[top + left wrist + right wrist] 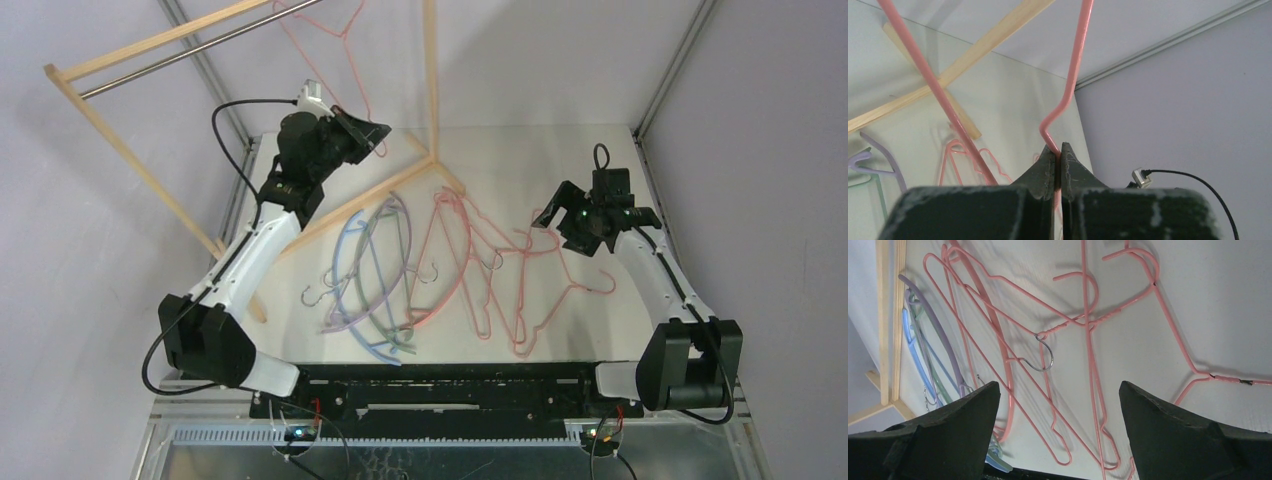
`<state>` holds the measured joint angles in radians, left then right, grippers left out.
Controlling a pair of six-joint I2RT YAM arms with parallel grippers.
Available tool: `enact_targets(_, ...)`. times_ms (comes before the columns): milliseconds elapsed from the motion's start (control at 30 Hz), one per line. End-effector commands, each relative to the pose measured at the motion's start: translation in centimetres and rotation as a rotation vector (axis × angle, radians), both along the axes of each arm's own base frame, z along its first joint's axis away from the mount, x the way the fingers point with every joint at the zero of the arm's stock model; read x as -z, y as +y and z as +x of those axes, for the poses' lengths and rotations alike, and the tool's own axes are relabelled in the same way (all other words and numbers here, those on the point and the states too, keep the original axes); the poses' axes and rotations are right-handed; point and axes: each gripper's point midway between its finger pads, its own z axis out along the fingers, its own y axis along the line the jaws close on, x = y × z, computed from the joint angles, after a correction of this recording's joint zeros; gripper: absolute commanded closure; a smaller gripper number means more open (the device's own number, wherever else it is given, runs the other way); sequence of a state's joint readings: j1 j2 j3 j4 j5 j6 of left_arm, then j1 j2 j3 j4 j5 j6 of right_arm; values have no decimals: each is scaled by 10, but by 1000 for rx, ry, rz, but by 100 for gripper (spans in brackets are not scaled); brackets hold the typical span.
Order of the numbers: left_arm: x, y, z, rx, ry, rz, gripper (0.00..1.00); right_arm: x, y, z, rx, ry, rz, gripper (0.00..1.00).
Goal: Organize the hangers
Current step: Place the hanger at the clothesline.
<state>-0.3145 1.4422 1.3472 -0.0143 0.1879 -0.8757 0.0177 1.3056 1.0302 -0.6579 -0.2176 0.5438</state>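
My left gripper (pixel 380 132) is raised near the rack and is shut on a thin pink wire hanger (pixel 357 90), which runs up toward the metal rod. In the left wrist view the fingertips (pixel 1058 148) pinch the wire hanger (pixel 1075 65) just below a bend. The other hangers lie in a heap on the table: lilac, blue and green curved ones (pixel 368 270), a thick pink one (pixel 452 262) and pink wire ones (pixel 520 290). My right gripper (pixel 595 232) hovers wide open above the wire hangers (pixel 1083 355), holding nothing (pixel 1059 387).
A light wooden rack frame (pixel 130 150) with a metal rod (pixel 200 45) stands at the back left. Its upright post (pixel 431 70) and base bars (pixel 370 205) reach onto the table. Grey walls close in on both sides.
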Motion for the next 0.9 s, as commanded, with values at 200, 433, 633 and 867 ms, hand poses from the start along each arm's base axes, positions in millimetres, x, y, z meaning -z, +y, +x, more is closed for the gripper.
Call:
enact_targets(200,-2,-15,24,72,67,-74,100,-7,-1,7,-7,-29,12,4)
enact_targets(433,4,-44,52,175,131,-18,100,-9,0,8,-6,-33,16,4)
enact_targets(633,28,-55,61,202,187,27,91,-10,-4,8,3,-33,5,4)
enact_targets(867,19,-53,43,231,117,86,55,-5,-10,5,18,-10,-13,3)
